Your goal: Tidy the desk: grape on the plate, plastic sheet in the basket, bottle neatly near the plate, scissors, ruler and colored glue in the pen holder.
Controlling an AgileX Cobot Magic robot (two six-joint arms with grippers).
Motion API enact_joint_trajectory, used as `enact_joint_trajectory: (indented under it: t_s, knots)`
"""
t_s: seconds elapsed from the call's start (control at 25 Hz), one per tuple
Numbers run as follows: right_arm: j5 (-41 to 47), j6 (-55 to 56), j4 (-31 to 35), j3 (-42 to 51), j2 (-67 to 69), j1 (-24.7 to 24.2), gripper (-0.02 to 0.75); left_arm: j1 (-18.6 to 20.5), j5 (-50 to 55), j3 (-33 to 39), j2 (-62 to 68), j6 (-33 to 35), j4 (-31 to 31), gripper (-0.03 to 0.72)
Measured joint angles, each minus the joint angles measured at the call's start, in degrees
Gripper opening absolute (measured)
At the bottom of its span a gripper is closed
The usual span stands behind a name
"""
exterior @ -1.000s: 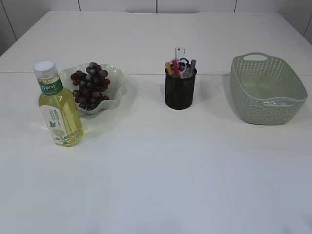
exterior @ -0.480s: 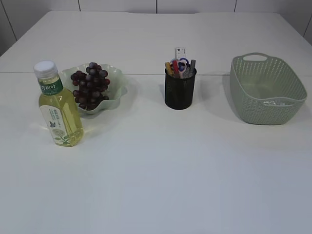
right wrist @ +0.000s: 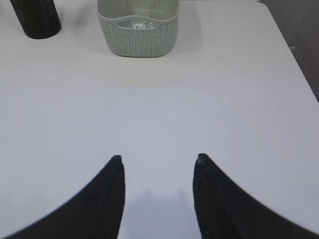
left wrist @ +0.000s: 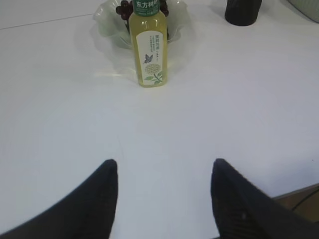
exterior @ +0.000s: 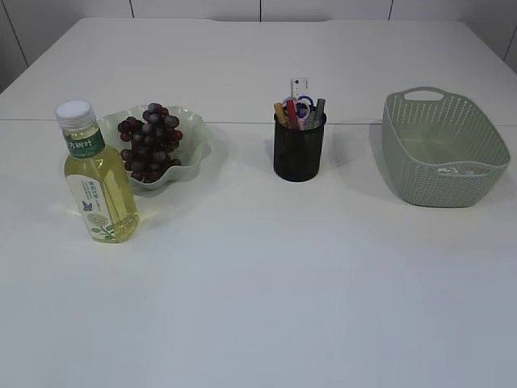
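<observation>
Ext cam front, slanted; wrist cams low.

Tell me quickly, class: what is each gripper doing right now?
Left gripper: open, holding nothing, above bare table short of the bottle.
Right gripper: open, holding nothing, above bare table short of the basket.

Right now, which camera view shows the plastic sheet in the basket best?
The right wrist view: it looks over the basket rim, and the crumpled clear plastic sheet shows through the front handle opening. The exterior view shows only a pale glint through the front wall. The left wrist view catches just a basket corner, no sheet.
</observation>
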Motion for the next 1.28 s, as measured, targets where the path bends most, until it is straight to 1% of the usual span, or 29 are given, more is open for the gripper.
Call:
enact_joint_trajectory:
  t_s: [0.36,0.48,0.64,0.72,1.28]
  knots:
    - [0.0,0.3,-0.4,0.1,0.0,0.6,0.364,0.0,0.0,0.0,0.0,-0.1,0.1,0.435]
    - [0.0,0.3,-0.4,0.1,0.0,1.2,0.364,1.0,0.0,0.0,0.0,-0.1,0.1,0.435]
    - [0.0,0.3,-0.4,0.1,0.0,4.7,0.364,3.4,0.0,0.0,0.0,-0.1,0.2,0.435]
    - [0.0,0.3,-0.4,0.1,0.0,6.1,0.364,3.8,0.0,0.0,0.0,-0.1,0.3,0.435]
    - [0.0,0.4,-0.4,0.1,0.0,6.2,0.364,3.9,0.0,0.0,0.0,-0.1,0.4,0.435]
